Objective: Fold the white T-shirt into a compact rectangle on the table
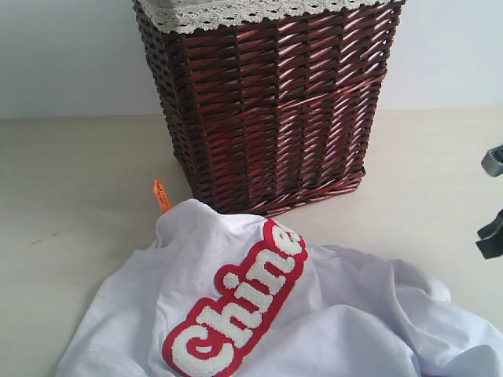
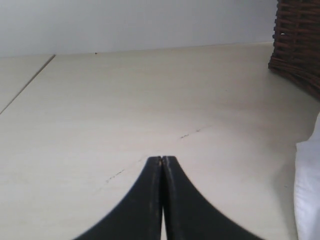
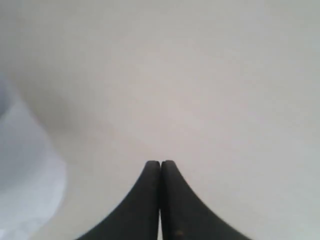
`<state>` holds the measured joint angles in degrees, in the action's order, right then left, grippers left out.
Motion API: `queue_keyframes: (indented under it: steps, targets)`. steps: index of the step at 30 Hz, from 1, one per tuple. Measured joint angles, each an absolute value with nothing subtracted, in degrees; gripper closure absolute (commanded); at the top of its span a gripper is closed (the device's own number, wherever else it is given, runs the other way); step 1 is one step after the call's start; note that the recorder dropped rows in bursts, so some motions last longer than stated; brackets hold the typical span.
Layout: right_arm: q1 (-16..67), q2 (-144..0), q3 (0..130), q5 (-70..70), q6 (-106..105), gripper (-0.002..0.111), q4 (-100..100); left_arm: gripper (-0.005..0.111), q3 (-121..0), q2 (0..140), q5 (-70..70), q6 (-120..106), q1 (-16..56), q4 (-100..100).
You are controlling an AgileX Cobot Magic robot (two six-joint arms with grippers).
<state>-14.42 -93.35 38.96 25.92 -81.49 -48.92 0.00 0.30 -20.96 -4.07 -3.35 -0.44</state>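
The white T-shirt [image 1: 330, 314] lies crumpled on the table [image 1: 71, 196] at the front, its red-banded lettering [image 1: 236, 310] facing up and its orange neck tag [image 1: 161, 194] sticking up near the basket. A strip of the shirt shows in the left wrist view [image 2: 307, 195] and in the right wrist view [image 3: 22, 170]. My left gripper [image 2: 162, 159] is shut, empty, over bare table beside the shirt. My right gripper [image 3: 160, 163] is shut on nothing, apart from the cloth; a dark part of that arm [image 1: 492, 232] shows at the exterior view's right edge.
A tall dark red-brown wicker basket [image 1: 271, 102] with white lace trim stands just behind the shirt; its corner shows in the left wrist view [image 2: 300, 45]. A pale wall rises behind the table. A seam line [image 2: 27, 82] crosses the table surface.
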Motion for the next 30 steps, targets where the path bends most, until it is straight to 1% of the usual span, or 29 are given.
queue_keyframes:
  steps: [2,3,4,5,7,12,13,15,21,24,26,29,30]
  targets:
    - [-14.51,-91.89,39.70,23.46,-83.22,0.108,-49.29,0.107,0.00,0.30,-20.96,-4.07,-3.35,-0.44]
    - [-14.65,-92.04,39.89,26.88,-85.69,0.108,-49.13,0.107,0.00,0.30,-20.96,-4.07,-3.35,-0.44]
    - [-14.65,-92.76,39.93,30.98,-88.16,0.108,-48.60,0.107,0.00,0.30,-20.96,-4.07,-3.35,-0.44]
    - [-14.65,-95.17,40.03,40.81,-94.06,0.108,-47.45,0.107,0.00,0.30,-20.96,-4.07,-3.35,-0.44]
    - [-14.65,-98.87,39.80,50.39,-98.63,0.106,-47.57,0.107,0.00,0.30,-20.96,-4.07,-3.35,-0.44]
    - [-14.65,-101.80,39.80,45.89,-100.02,0.061,-53.45,0.107,0.00,0.30,-20.96,-4.07,-3.35,-0.44]
    - [-14.65,-101.88,39.80,45.62,-99.97,0.055,-54.42,0.107,0.00,0.30,-20.96,-4.07,-3.35,-0.44]
    - [-14.65,-101.88,39.80,45.48,-99.80,0.050,-55.75,0.107,0.00,0.30,-20.96,-4.07,-3.35,-0.44]
    - [-14.65,-103.01,39.80,42.22,-99.24,0.051,-56.20,0.107,0.00,0.30,-20.96,-4.07,-3.35,-0.44]
    - [-14.65,-104.95,39.80,40.79,-98.92,0.055,-56.20,0.107,0.00,0.30,-20.96,-4.07,-3.35,-0.44]
    - [-14.65,-105.62,39.80,42.23,-98.83,0.062,-56.48,0.107,0.00,0.30,-20.96,-4.07,-3.35,-0.44]
    - [-14.65,-106.67,39.80,46.18,-98.83,0.081,-56.35,0.107,0.00,0.30,-20.96,-4.07,-3.35,-0.44]
    - [-14.65,-106.92,39.80,47.29,-98.83,0.090,-56.35,0.107,0.00,0.30,-20.96,-4.07,-3.35,-0.44]
